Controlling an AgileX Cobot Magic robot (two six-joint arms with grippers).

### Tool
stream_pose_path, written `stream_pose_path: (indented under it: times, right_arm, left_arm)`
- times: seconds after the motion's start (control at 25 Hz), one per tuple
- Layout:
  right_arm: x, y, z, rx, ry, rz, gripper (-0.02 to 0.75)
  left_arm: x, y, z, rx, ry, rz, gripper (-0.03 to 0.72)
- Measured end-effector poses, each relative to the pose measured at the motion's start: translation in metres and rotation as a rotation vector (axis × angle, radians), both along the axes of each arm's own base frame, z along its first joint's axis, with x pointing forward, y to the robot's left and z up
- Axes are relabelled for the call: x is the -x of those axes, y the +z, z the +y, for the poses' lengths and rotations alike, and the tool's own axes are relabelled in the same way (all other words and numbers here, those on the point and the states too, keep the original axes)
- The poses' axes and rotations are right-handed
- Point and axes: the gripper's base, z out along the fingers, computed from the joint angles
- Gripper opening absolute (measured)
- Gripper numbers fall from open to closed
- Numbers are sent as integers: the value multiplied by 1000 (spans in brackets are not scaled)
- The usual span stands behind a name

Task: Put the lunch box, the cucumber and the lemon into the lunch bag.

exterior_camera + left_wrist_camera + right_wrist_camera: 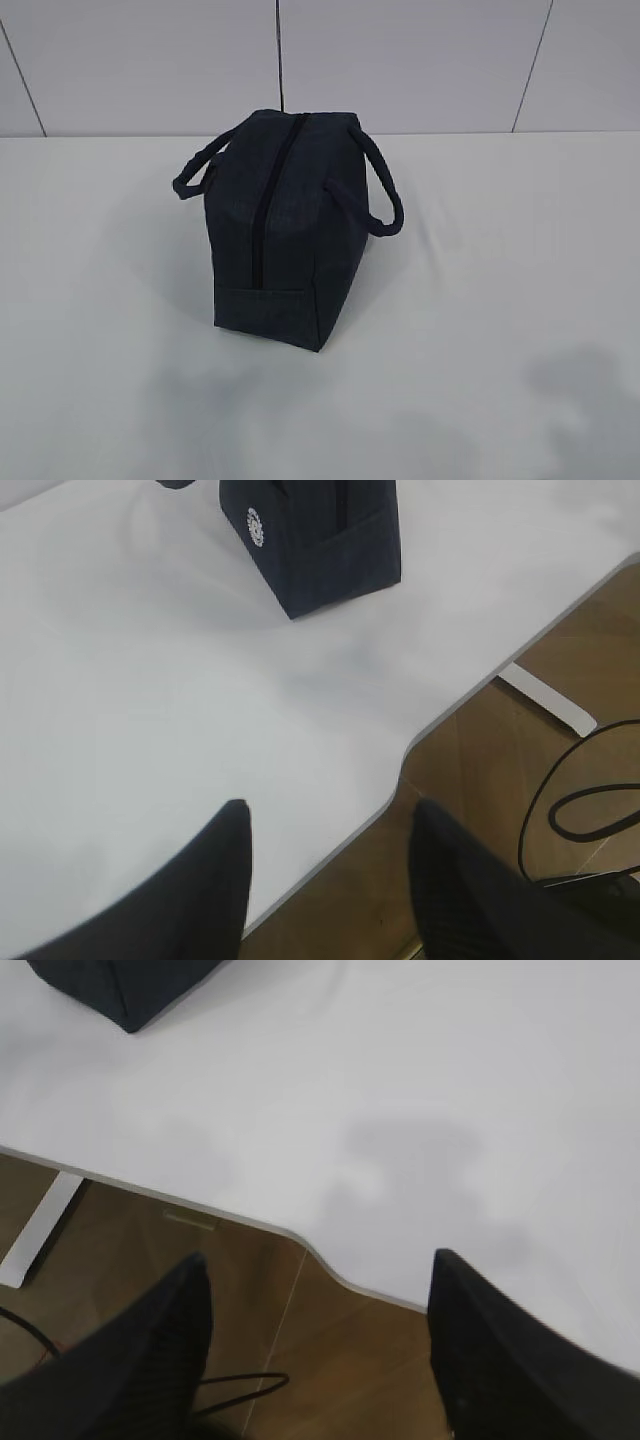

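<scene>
Lunch bag [280, 235] is sitting upright on the white surface [500, 300], roughly centre and toward the back near the wall. Zipper [270, 195] is running along the top ridge and down the near end; it is looking closed along the visible length. Two loop handles: one [200, 165] is sticking out to the left, the other [375, 190] is drooping down the right side.

Lunch box, cucumber and lemon are not showing in any view.

Left gripper [330, 880] is hovering over the near edge of the surface, well apart from the bag. Jaws are standing apart with nothing between them, only surface edge and wooden floor [500, 750] showing through the gap. In that view the bag is appearing at the top, with a small round white logo [256, 525] on its side. A black cable [590, 800] is lying on the floor at right, and a white frame leg [545, 695] is poking out from under the surface.

Right gripper [320, 1350] is also hanging over the near edge, jaws wide apart and empty. One bag corner is showing at top left of that view, well apart from the jaws. Floor and cable are showing below.

Neither gripper is appearing in the exterior view; only soft shadows are falling on the surface front.
</scene>
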Motion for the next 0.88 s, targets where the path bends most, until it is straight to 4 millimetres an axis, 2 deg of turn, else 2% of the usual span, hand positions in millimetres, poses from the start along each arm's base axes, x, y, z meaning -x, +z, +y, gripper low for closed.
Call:
stream_pose_path:
  times: [0.32,0.88]
  right_arm:
    - [17,-2,-2,3,-10,-134,515]
    - [18,-2,-2,6,-8,-142,515]
  left_arm:
    - [-1,-3,0,-6,1,7,372]
    - [1,-2,1,0,9,-7,372]
